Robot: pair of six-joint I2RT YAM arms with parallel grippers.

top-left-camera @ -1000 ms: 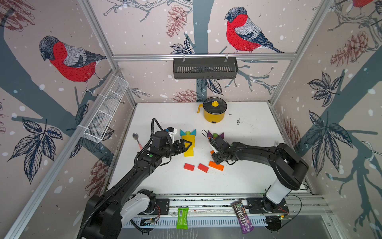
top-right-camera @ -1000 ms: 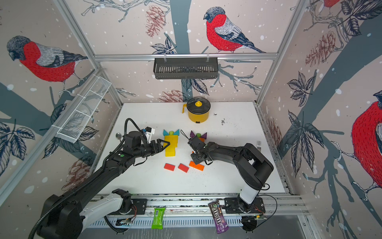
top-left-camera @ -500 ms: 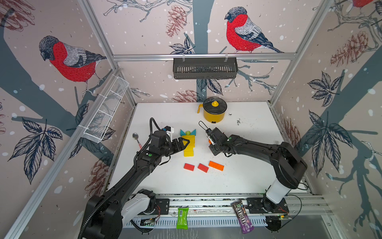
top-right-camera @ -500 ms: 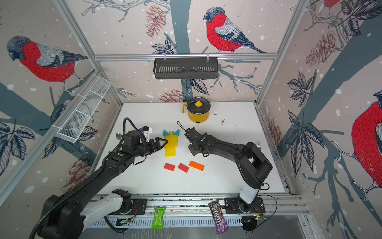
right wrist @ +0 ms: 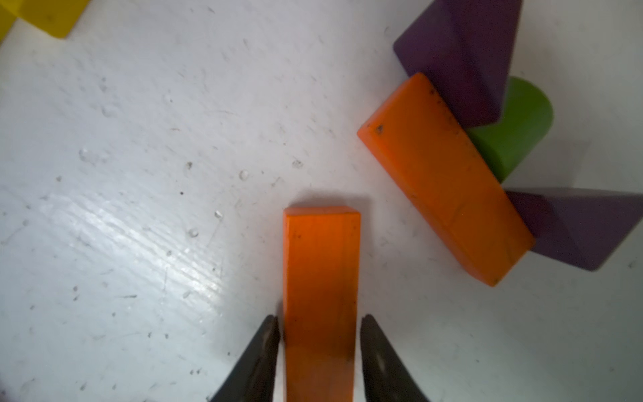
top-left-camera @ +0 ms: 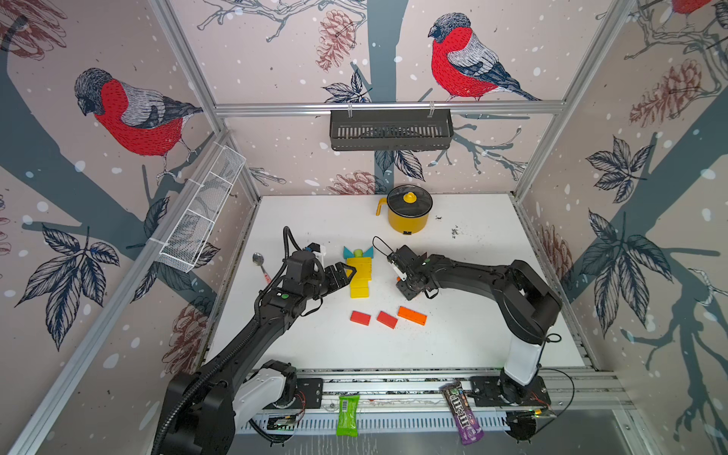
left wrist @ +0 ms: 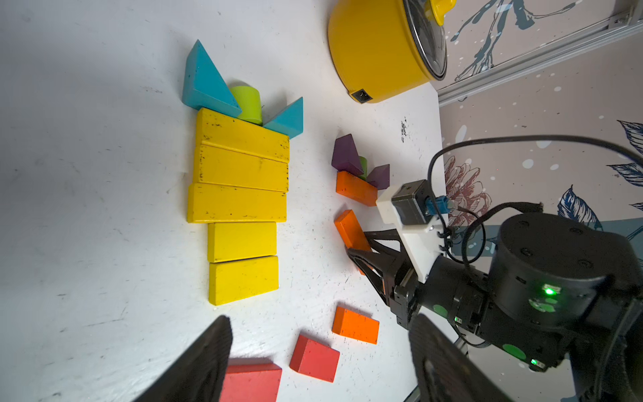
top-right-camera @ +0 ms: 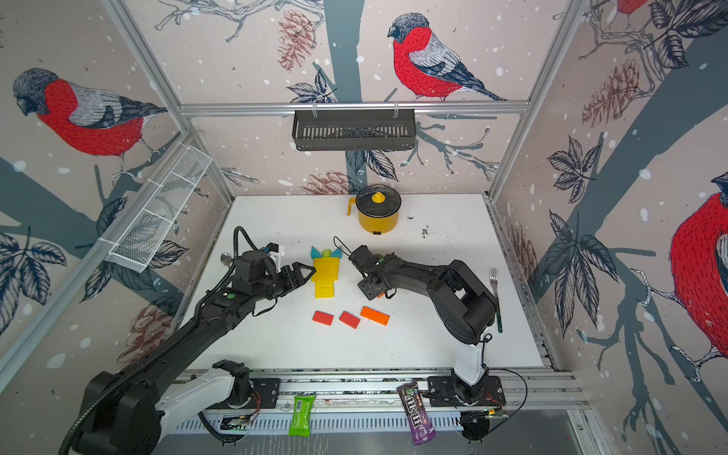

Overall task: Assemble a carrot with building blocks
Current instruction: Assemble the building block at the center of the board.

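A carrot of several yellow blocks topped by two teal triangles and a green piece lies mid-table. My left gripper hovers open and empty at its left side. In the right wrist view an orange block rests on the table between the fingers of my right gripper, with a thin gap on each side. Close by, another orange block lies against two purple triangles and a green piece. Two red blocks and one orange block lie nearer the front.
A yellow lidded pot stands at the back. A spoon lies by the left wall and a fork by the right wall. Two candy bars sit on the front rail. A wire basket hangs on the left wall.
The right gripper went back toward the purple triangles, came forward a little, and its jaws have parted from the orange block. The left gripper has widened slightly beside the yellow carrot.
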